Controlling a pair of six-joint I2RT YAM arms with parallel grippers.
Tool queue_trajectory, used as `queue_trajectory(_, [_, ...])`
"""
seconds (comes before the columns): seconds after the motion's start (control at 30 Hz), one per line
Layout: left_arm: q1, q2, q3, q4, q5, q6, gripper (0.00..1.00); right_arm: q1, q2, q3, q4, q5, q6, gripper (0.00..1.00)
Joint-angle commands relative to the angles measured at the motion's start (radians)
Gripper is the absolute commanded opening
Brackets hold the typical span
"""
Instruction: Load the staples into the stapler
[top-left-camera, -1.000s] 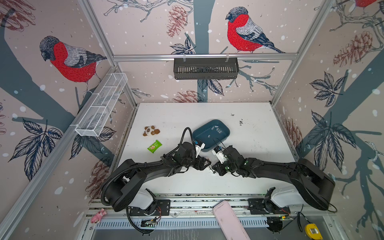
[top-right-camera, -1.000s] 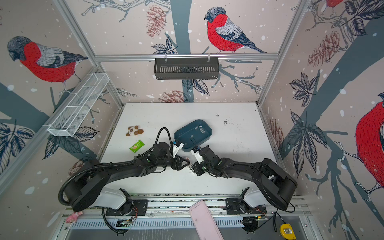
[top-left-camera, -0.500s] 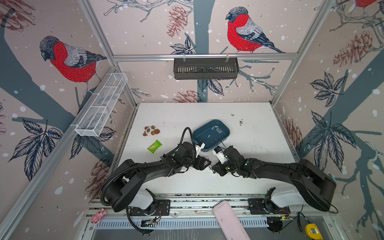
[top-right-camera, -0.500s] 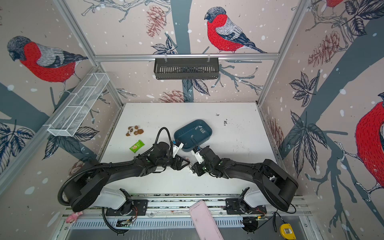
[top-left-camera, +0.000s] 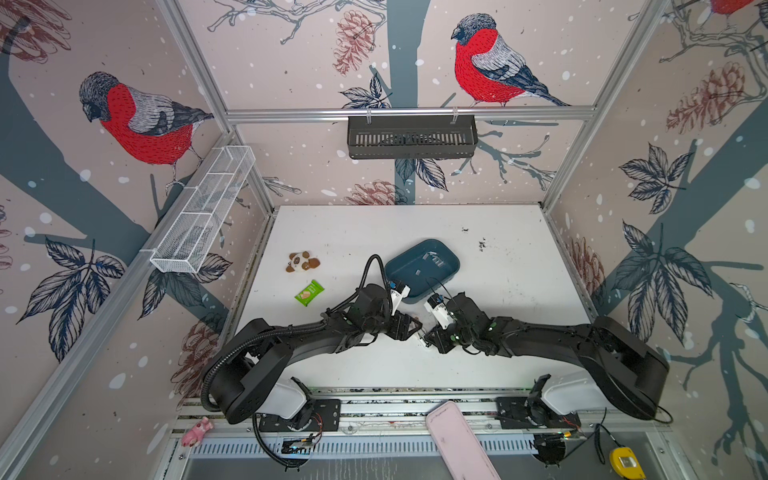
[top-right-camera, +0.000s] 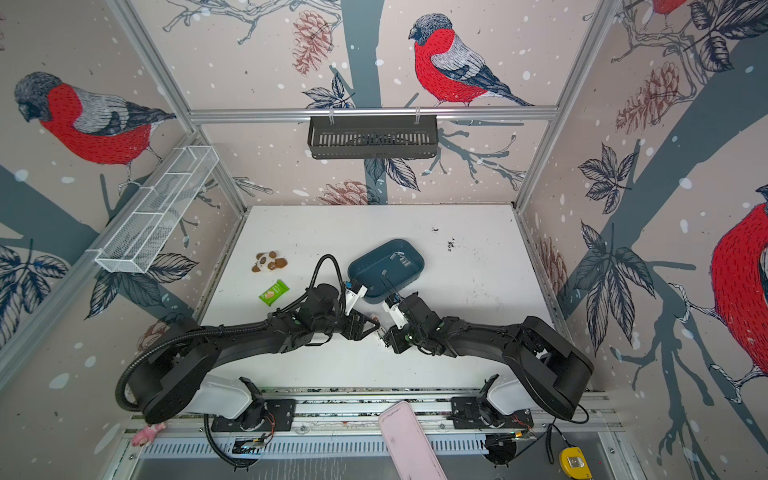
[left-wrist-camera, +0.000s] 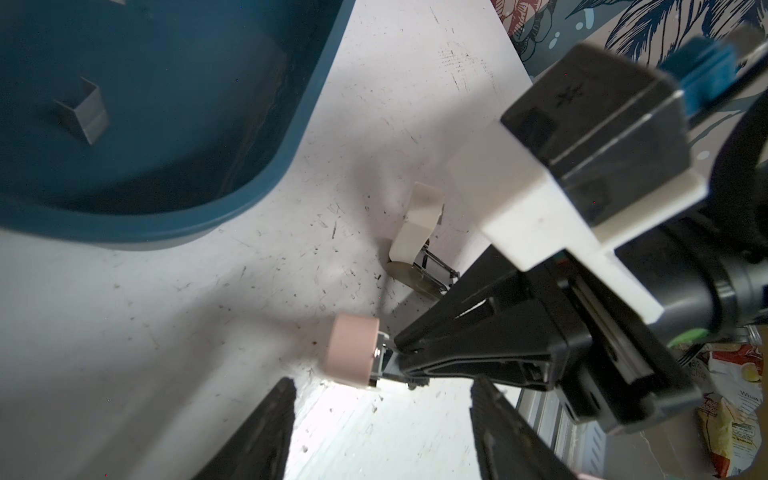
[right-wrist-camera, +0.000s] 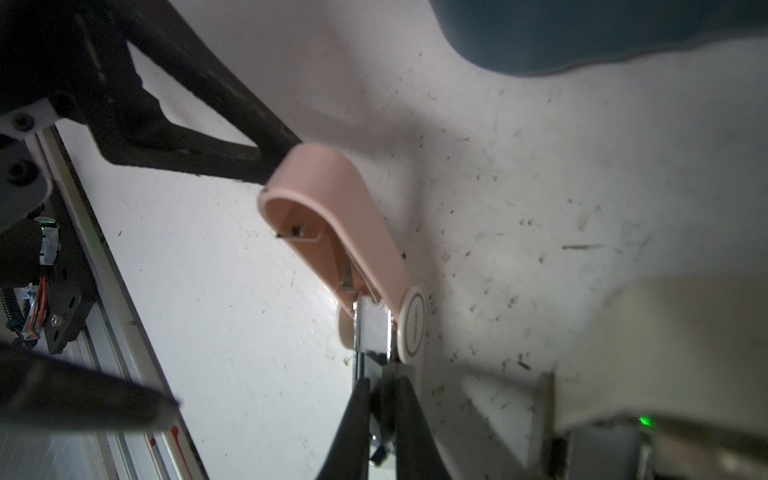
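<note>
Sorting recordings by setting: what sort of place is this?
Probably a lab robot cell, not a home or office: a silver aluminium frame carrying bird-printed wall panels boxes in a scuffed white tabletop, and two black robot arms are mounted on a rail at its front edge.

The stapler (right-wrist-camera: 340, 224) is pale pink, the tray (top-left-camera: 405, 266) dark teal, the staples (left-wrist-camera: 83, 110) silvery-grey, the table (top-left-camera: 498, 291) white.

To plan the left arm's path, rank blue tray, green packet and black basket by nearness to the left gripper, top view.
From the left gripper:
1. blue tray, just behind it.
2. green packet, to the left.
3. black basket, on the back rail.
</note>
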Motion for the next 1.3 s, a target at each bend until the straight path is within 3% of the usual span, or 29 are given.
queue_trajectory(0.0, [0.000, -0.003, 0.000, 0.028, -0.002, 0.005, 0.67, -0.001, -0.006, 0.001, 0.021, -0.011, -0.004, 0.11])
queue_trajectory(0.83, [-0.008, 0.000, 0.007, 0.035, 0.018, -0.004, 0.66, -0.011, 0.005, -0.007, 0.065, -0.037, 0.016, 0.07])
queue_trajectory(1.27, [-0.014, 0.020, 0.041, -0.016, -0.010, 0.005, 0.66, -0.037, -0.001, -0.019, 0.069, -0.045, 0.020, 0.12])
